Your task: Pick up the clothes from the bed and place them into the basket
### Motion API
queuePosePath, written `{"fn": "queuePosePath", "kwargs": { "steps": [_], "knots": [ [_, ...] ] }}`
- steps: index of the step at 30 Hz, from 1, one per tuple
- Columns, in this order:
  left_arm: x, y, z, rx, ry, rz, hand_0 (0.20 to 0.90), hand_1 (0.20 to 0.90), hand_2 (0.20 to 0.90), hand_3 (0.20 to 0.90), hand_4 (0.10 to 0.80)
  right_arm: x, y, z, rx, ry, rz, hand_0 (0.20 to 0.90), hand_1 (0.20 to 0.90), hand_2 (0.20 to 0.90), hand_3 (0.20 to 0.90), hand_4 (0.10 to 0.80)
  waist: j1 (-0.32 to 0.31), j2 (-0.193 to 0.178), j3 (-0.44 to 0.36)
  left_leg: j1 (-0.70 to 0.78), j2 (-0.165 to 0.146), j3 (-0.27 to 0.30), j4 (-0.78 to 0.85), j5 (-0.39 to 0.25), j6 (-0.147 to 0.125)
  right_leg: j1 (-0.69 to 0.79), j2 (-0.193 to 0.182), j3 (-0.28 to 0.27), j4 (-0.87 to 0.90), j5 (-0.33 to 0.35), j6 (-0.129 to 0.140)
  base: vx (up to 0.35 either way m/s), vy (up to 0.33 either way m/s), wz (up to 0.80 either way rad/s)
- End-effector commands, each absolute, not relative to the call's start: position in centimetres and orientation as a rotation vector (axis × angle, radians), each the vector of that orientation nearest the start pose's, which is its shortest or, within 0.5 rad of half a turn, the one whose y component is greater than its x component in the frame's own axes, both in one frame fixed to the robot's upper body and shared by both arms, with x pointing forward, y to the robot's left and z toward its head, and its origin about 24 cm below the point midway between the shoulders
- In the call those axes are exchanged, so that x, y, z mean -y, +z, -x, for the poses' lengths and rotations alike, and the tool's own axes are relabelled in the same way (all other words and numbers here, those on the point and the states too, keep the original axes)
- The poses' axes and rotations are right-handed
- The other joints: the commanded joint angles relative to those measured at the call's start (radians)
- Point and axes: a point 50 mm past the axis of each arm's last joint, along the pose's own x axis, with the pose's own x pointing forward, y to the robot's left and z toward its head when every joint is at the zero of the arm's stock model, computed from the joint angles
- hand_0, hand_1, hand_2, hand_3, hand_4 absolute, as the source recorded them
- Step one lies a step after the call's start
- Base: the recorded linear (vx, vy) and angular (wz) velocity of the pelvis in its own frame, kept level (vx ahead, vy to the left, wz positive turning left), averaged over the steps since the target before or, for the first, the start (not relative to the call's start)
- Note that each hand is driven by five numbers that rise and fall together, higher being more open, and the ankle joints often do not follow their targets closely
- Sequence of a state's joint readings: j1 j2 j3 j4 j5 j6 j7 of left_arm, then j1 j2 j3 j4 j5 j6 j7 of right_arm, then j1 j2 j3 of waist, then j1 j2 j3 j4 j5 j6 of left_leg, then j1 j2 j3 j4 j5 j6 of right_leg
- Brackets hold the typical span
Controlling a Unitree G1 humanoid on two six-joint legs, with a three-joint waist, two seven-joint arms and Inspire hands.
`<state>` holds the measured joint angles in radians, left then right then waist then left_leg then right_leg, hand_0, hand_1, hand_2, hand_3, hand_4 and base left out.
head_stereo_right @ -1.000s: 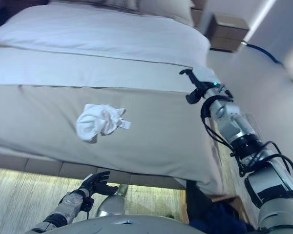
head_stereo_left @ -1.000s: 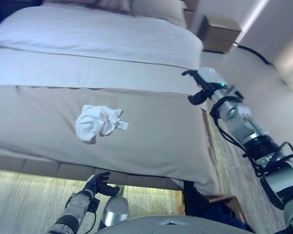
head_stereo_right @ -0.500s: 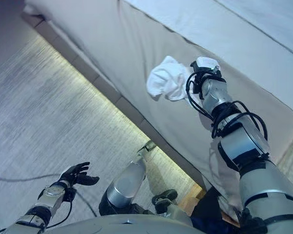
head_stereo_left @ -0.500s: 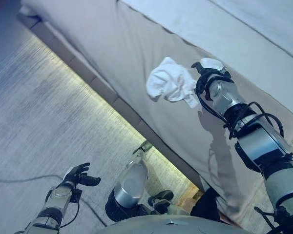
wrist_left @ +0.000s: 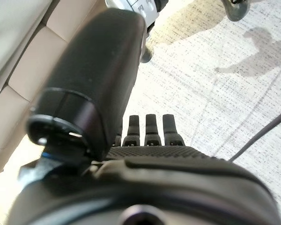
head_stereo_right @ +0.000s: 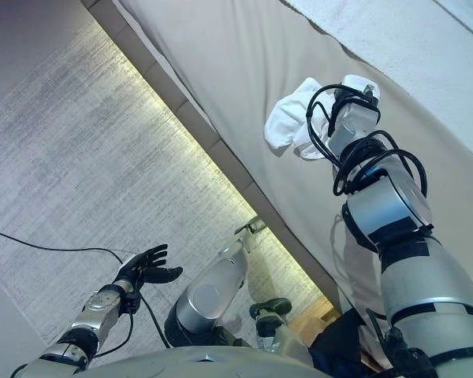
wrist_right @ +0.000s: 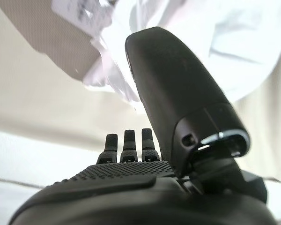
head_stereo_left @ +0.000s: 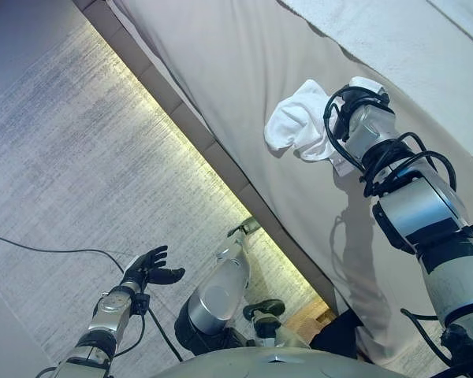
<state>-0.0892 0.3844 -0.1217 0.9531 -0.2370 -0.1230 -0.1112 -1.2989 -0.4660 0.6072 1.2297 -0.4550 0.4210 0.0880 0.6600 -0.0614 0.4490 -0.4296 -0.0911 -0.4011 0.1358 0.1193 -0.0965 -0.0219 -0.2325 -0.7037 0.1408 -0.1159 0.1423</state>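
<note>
White garment [head_stereo_left: 299, 126]: crumpled on the beige bed [head_stereo_left: 244, 71] near its edge, partly covered by the right hand [wrist_right: 178, 89], whose fingers [wrist_right: 125, 143] show only as straight tips, so contact with the cloth cannot be told. Left hand [head_stereo_left: 148, 268]: fingers spread wide, empty, over the carpeted floor [head_stereo_left: 63, 157]; basket partly visible.

We see the bed [head_stereo_left: 244, 87] running aslant across the upper right of the head views, its top spread with a taupe cover [head_stereo_left: 221, 55] that gives way to a paler sheet [head_stereo_left: 426, 47] toward the far corner. A crumpled white garment [head_stereo_left: 299, 122] lies directly on the taupe cover, near the bed's edge. Below the padded bed base [head_stereo_left: 213, 153], a lit strip borders the grey carpeted floor [head_stereo_left: 71, 150].
</note>
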Motion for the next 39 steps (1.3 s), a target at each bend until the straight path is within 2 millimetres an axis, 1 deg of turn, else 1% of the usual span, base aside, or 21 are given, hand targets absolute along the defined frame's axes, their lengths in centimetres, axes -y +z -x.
{"fn": "queuePosePath", "kwargs": {
  "steps": [1, 4, 5, 6, 7, 8, 12, 14, 16, 17, 18, 19, 21, 23, 24, 25, 28, 30, 32, 33, 39],
  "knots": [
    [-27.5, -10.4, -16.8, -0.762, 0.061, -0.201, 0.9, 0.9, 0.9, 0.9, 0.8, 19.3, 26.3, -42.8, -0.242, -0.204, 1.435, 0.9, 0.9, 0.9, 0.9, 0.8, 0.019, 0.033, 0.059, 0.087, 0.035, 0.129, -0.145, 0.006, 0.094, -0.027, -0.051, -0.004, 0.202, 0.017, -0.046, -0.016, -0.02, -0.06],
    [-27.1, -10.4, -17.0, -0.749, 0.052, -0.187, 0.9, 0.9, 0.9, 0.9, 0.8, 18.2, 26.1, -42.9, -0.248, -0.116, 1.42, 0.9, 0.9, 0.9, 0.9, 0.8, 0.015, 0.043, 0.068, 0.073, 0.034, 0.137, -0.146, 0.015, 0.093, -0.046, -0.058, -0.004, 0.212, 0.008, -0.047, 0.0, 0.0, 0.0],
    [-27.1, -10.4, -17.0, -0.749, 0.052, -0.187, 0.9, 0.9, 0.9, 0.9, 0.8, 18.2, 26.1, -42.9, -0.248, -0.116, 1.421, 0.9, 0.9, 0.9, 0.9, 0.8, 0.015, 0.043, 0.068, 0.072, 0.034, 0.137, -0.146, 0.015, 0.093, -0.046, -0.058, -0.003, 0.213, 0.007, -0.047, 0.0, 0.0, 0.0],
    [-27.0, -10.3, -17.0, -0.742, 0.047, -0.186, 0.9, 0.9, 0.9, 0.9, 0.8, 17.5, 25.8, -43.0, -0.244, -0.049, 1.424, 0.681, 0.681, 0.681, 0.645, 0.545, 0.011, 0.047, 0.071, 0.066, 0.034, 0.141, -0.143, 0.016, 0.093, -0.055, -0.058, -0.001, 0.218, 0.006, -0.047, 0.0, 0.0, 0.0],
    [-27.0, -10.3, -17.0, -0.737, 0.045, -0.183, 0.9, 0.9, 0.9, 0.9, 0.8, 17.2, 25.8, -43.0, -0.233, -0.022, 1.426, 0.434, 0.434, 0.434, 0.356, 0.256, 0.01, 0.048, 0.071, 0.058, 0.036, 0.143, -0.139, 0.016, 0.092, -0.062, -0.058, 0.0, 0.22, 0.0, -0.048, -0.021, -0.011, -0.05],
    [-27.0, -10.2, -17.1, -0.733, 0.043, -0.181, 0.9, 0.9, 0.9, 0.9, 0.8, 16.8, 25.7, -43.1, -0.214, -0.001, 1.424, 0.3, 0.3, 0.3, 0.2, 0.1, 0.009, 0.049, 0.071, 0.051, 0.037, 0.144, -0.136, 0.016, 0.092, -0.068, -0.054, 0.002, 0.221, -0.003, -0.049, -0.022, -0.024, -0.08],
    [-26.8, -10.0, -17.4, -0.714, 0.032, -0.171, 0.9, 0.9, 0.9, 0.9, 0.8, 15.2, 26.3, -43.2, -0.089, 0.021, 1.385, 0.3, 0.3, 0.3, 0.2, 0.1, 0.001, 0.052, 0.071, 0.018, 0.04, 0.144, -0.121, 0.017, 0.089, -0.105, -0.039, 0.01, 0.241, -0.024, -0.058, -0.024, -0.017, -0.07],
    [-26.7, -9.9, -17.5, -0.705, 0.031, -0.167, 0.9, 0.9, 0.9, 0.9, 0.8, 14.7, 26.7, -43.2, -0.006, -0.003, 1.336, 0.3, 0.3, 0.3, 0.2, 0.1, -0.004, 0.05, 0.071, 0.001, 0.046, 0.145, -0.118, 0.02, 0.086, -0.124, -0.027, 0.012, 0.244, -0.028, -0.059, -0.035, -0.04, -0.03],
    [-26.7, -9.8, -17.5, -0.701, 0.028, -0.172, 0.9, 0.9, 0.9, 0.9, 0.8, 14.2, 27.4, -43.1, 0.107, -0.061, 1.266, 0.3, 0.3, 0.3, 0.2, 0.1, -0.009, 0.048, 0.071, -0.007, 0.054, 0.142, -0.119, 0.019, 0.085, -0.136, -0.015, 0.013, 0.244, -0.033, -0.06, -0.024, -0.061, -0.05],
    [-26.7, -9.8, -17.5, -0.703, 0.028, -0.176, 0.9, 0.9, 0.9, 0.9, 0.8, 14.0, 28.1, -42.9, 0.199, -0.131, 1.195, 0.3, 0.3, 0.3, 0.2, 0.1, -0.013, 0.046, 0.071, -0.009, 0.058, 0.141, -0.116, 0.017, 0.085, -0.139, -0.012, 0.016, 0.245, -0.029, -0.06, -0.027, -0.072, -0.04],
    [-26.6, -10.0, -17.4, -0.705, 0.04, -0.175, 0.9, 0.9, 0.9, 0.9, 0.8, 13.7, 29.7, -42.5, 0.329, -0.221, 1.118, 0.3, 0.3, 0.3, 0.2, 0.1, -0.022, 0.042, 0.071, -0.007, 0.064, 0.142, -0.113, 0.01, 0.084, -0.143, -0.008, 0.021, 0.248, -0.029, -0.062, -0.026, -0.068, -0.02],
    [-26.5, -10.0, -17.3, -0.706, 0.047, -0.174, 0.9, 0.9, 0.9, 0.9, 0.8, 13.6, 30.5, -42.2, 0.401, -0.27, 1.075, 0.3, 0.3, 0.3, 0.2, 0.1, -0.027, 0.039, 0.071, -0.004, 0.067, 0.142, -0.113, 0.007, 0.083, -0.142, -0.005, 0.024, 0.247, -0.029, -0.062, -0.031, -0.045, -0.02],
    [-26.5, -10.3, -17.0, -0.709, 0.072, -0.167, 0.9, 0.9, 0.9, 0.9, 0.8, 12.9, 32.9, -40.9, 0.585, -0.374, 0.905, 0.3, 0.3, 0.3, 0.2, 0.1, -0.047, 0.028, 0.071, 0.011, 0.078, 0.147, -0.112, -0.004, 0.081, -0.136, 0.002, 0.037, 0.244, -0.026, -0.065, -0.027, -0.027, -0.06],
    [-26.9, -10.7, -16.3, -0.723, 0.109, -0.173, 0.9, 0.9, 0.9, 0.9, 0.8, 13.4, 35.9, -38.7, 0.812, -0.49, 0.748, 0.3, 0.3, 0.3, 0.2, 0.1, -0.071, 0.006, 0.071, 0.053, 0.088, 0.165, -0.122, -0.015, 0.076, -0.095, 0.012, 0.061, 0.214, -0.023, -0.063, -0.015, -0.052, -0.17],
    [-26.9, -10.7, -16.2, -0.725, 0.11, -0.177, 0.9, 0.9, 0.9, 0.9, 0.8, 13.5, 36.2, -38.5, 0.838, -0.506, 0.738, 0.3, 0.3, 0.3, 0.2, 0.1, -0.072, 0.004, 0.071, 0.059, 0.089, 0.167, -0.124, -0.016, 0.075, -0.089, 0.014, 0.063, 0.209, -0.023, -0.063, -0.005, -0.074, -0.32],
    [-27.4, -10.8, -15.8, -0.735, 0.138, -0.182, 0.9, 0.9, 0.9, 0.9, 0.8, 13.9, 38.6, -36.4, 0.998, -0.587, 0.69, 0.3, 0.3, 0.3, 0.2, 0.1, -0.087, -0.007, 0.071, 0.106, 0.097, 0.183, -0.139, -0.022, 0.072, -0.054, 0.013, 0.076, 0.178, -0.015, -0.057, 0.009, -0.052, -0.34],
    [-28.2, -11.2, -14.6, -0.775, 0.159, -0.203, 0.9, 0.9, 0.9, 0.9, 0.8, 15.0, 40.9, -33.7, 1.169, -0.679, 0.655, 0.3, 0.3, 0.3, 0.2, 0.1, -0.118, -0.025, 0.024, 0.158, 0.104, 0.207, -0.163, -0.028, 0.071, -0.005, 0.026, 0.109, 0.126, -0.01, -0.052, 0.043, -0.042, -0.43],
    [-28.4, -11.3, -14.0, -0.791, 0.158, -0.222, 0.9, 0.9, 0.9, 0.9, 0.8, 15.7, 41.4, -32.7, 1.207, -0.718, 0.644, 0.3, 0.3, 0.3, 0.2, 0.1, -0.132, -0.033, -0.005, 0.178, 0.103, 0.216, -0.167, -0.034, 0.071, 0.014, 0.034, 0.124, 0.104, -0.006, -0.05, 0.063, -0.038, -0.27],
    [-28.8, -11.6, -13.2, -0.833, 0.159, -0.242, 0.9, 0.9, 0.9, 0.9, 0.8, 17.0, 41.7, -31.5, 1.227, -0.754, 0.657, 0.3, 0.3, 0.3, 0.2, 0.1, -0.169, -0.04, -0.071, 0.221, 0.098, 0.228, -0.176, -0.05, 0.071, 0.051, 0.049, 0.164, 0.061, -0.011, -0.051, 0.105, -0.021, -0.43],
    [-28.8, -11.6, -13.2, -0.833, 0.155, -0.247, 0.9, 0.9, 0.9, 0.9, 0.8, 17.1, 41.7, -31.5, 1.231, -0.762, 0.664, 0.3, 0.3, 0.3, 0.2, 0.1, -0.171, -0.04, -0.074, 0.225, 0.098, 0.229, -0.178, -0.051, 0.071, 0.055, 0.051, 0.166, 0.058, -0.009, -0.051, 0.106, -0.016, -0.3],
    [-28.6, -12.3, -12.4, -0.925, 0.098, -0.357, 0.9, 0.9, 0.9, 0.9, 0.8, 20.0, 40.9, -30.8, 1.181, -0.836, 0.736, 0.3, 0.3, 0.3, 0.2, 0.1, -0.258, -0.063, -0.203, 0.332, 0.083, 0.277, -0.205, -0.083, 0.082, 0.138, 0.084, 0.237, -0.017, 0.028, -0.033, 0.092, -0.074, -0.31]
  ]
}}
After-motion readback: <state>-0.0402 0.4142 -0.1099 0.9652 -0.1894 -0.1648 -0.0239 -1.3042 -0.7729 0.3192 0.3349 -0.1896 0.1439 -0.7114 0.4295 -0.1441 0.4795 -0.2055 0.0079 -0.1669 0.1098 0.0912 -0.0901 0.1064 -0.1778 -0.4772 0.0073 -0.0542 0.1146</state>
